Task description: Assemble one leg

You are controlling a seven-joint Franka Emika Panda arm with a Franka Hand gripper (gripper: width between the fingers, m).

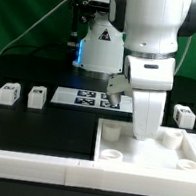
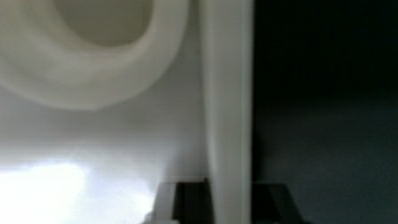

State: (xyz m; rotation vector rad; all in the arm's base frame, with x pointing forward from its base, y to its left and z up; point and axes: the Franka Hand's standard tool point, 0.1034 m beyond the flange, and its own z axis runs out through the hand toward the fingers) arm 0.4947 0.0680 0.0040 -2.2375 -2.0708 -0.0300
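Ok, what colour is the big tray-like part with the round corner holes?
White. The tray-like part shows best in the exterior view.

The desk (image 1: 41,128) is black; the backdrop (image 1: 22,15) green; the arm (image 1: 155,33) white; the tray (image 1: 183,161) plain white, shaded grey in its round hollows; the small block (image 1: 6,93) white with a black-and-white square tag; the marker board (image 1: 64,96) white, bearing black-and-white blocky tags; the front rail (image 1: 26,162) white.

Marker board (image 1: 91,99), white tray (image 1: 150,162) on black table (image 1: 41,128).
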